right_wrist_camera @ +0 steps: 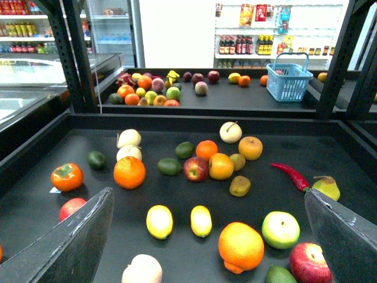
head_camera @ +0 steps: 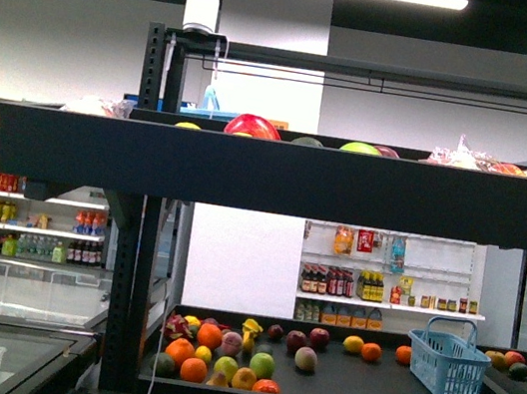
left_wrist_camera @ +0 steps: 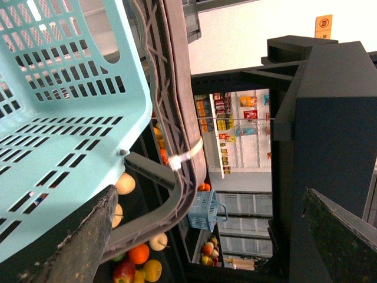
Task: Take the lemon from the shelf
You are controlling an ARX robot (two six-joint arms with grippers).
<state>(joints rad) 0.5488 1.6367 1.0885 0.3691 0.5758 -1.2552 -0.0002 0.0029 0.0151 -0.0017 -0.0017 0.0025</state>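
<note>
I see a yellow oval lemon [right_wrist_camera: 159, 221] lying on the near part of the lower deck of the large black metal rack [right_wrist_camera: 330, 147]. A second yellow lemon [right_wrist_camera: 201, 220] lies just beside it, not touching. A big round orange [right_wrist_camera: 241, 246] and a green apple [right_wrist_camera: 281, 229] lie near them, and more loose fruit is scattered farther back. My right gripper [right_wrist_camera: 206, 194] hovers over this deck, jaws spread wide with nothing between them. My left gripper [left_wrist_camera: 209, 190] is also wide open and clamps nothing. A pale blue slotted plastic basket [left_wrist_camera: 65, 106] with a grey handle [left_wrist_camera: 179, 88] sits close by one of its fingers. On a farther deck, to the right, stands a small blue basket [head_camera: 446, 364].
</note>
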